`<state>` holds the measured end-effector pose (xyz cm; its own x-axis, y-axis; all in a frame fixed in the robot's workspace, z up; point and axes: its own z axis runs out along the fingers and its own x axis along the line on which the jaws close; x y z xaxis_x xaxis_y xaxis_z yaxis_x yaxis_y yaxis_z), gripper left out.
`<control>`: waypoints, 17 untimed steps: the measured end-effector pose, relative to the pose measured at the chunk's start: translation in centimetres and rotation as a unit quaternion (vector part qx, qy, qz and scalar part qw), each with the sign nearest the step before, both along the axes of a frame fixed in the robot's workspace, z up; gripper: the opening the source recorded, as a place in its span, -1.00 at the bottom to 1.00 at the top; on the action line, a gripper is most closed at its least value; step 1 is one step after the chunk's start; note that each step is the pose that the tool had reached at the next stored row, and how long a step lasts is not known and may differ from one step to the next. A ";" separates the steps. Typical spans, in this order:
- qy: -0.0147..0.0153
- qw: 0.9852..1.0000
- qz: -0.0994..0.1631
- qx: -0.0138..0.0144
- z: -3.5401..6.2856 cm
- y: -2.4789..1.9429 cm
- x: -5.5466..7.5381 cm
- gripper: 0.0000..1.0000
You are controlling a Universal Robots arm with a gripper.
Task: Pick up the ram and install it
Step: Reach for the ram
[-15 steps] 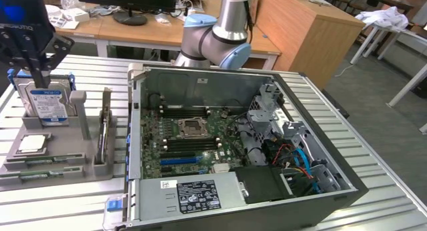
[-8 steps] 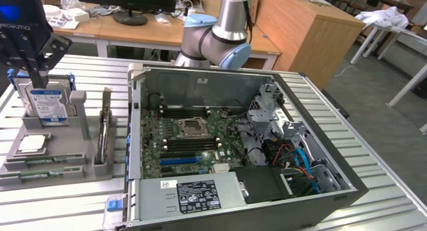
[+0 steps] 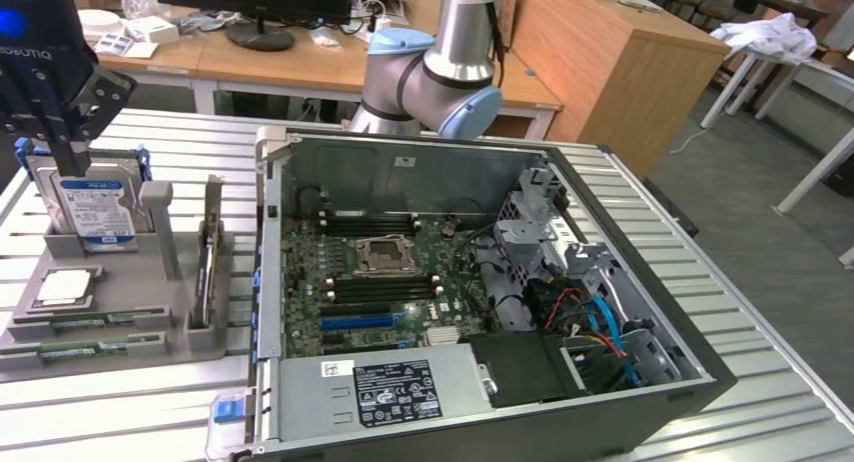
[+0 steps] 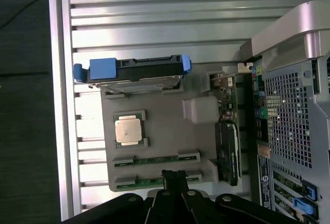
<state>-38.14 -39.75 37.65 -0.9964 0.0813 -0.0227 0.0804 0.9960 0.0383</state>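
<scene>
Pre-grasp over tray (image 3: pixel 134 292), ram (image 3: pixel 80 322) not yet picked.
End effector (image 3: pixel 67 157) fingers together, empty, upper left of exterior frame, above label-faced silver hard drive (image 3: pixel 91 207) standing in matte grey plastic tray. Ram: thin narrow green board, small dark chips, seated in tray slot, lower left of exterior frame, twin stick (image 3: pixel 67 352) just beside. Likely trouble: board edge jabbed instead of straddled if lowered without opening; flexed or cracked if squeezed off-centre, being so thin; twin stick grabbed or square shiny processor (image 3: pixel 64 287) clipped on slight offset. Ribbed aluminium bench (image 3: pixel 120 412), open steel case (image 3: pixel 400 167) centre frame.
</scene>
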 end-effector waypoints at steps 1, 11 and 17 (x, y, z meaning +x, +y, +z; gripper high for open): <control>0.000 1.000 0.000 0.000 0.00 0.00 0.0 -0.79; 0.000 1.000 0.000 0.000 0.00 -1.25 0.0 -0.79; 0.000 1.000 0.000 0.000 0.00 -2.01 0.0 -0.79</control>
